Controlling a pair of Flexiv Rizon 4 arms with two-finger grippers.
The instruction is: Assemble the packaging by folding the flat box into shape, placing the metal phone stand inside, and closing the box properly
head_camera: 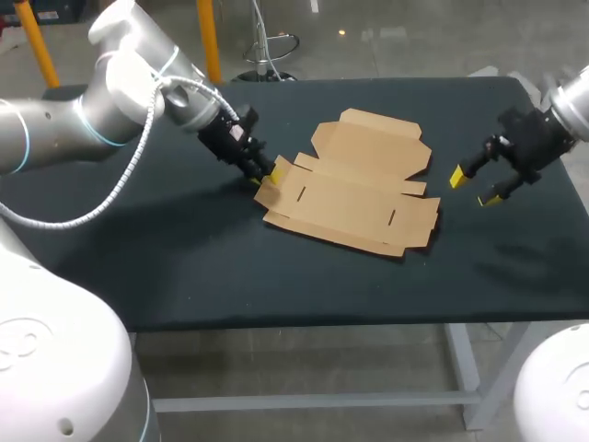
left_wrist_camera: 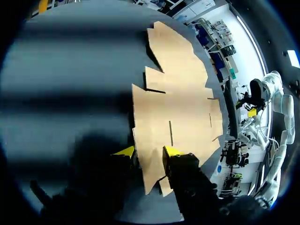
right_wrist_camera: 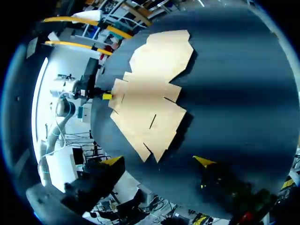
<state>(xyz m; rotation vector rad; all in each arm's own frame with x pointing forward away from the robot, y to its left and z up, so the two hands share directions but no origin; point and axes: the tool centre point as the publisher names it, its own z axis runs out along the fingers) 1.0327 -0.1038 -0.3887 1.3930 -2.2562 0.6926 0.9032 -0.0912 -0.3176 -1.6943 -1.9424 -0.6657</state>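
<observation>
The left gripper (head_camera: pixel 266 175) is sitting low at the left edge of the box (head_camera: pixel 354 189), fingers spread and not clamping. One yellow tip is lying over the end flap and the other is just beside it on the table (head_camera: pixel 184 267). The box is lying flat and unfolded mid-table, stretching away to the right. The right gripper (head_camera: pixel 474 187) is hanging released off the box's right side, near it but apart.

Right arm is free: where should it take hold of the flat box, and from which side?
Probably the side flap on the right edge of the flat box, coming in low from the right. The sheet lies flat, so only an edge suits the open right gripper.
</observation>
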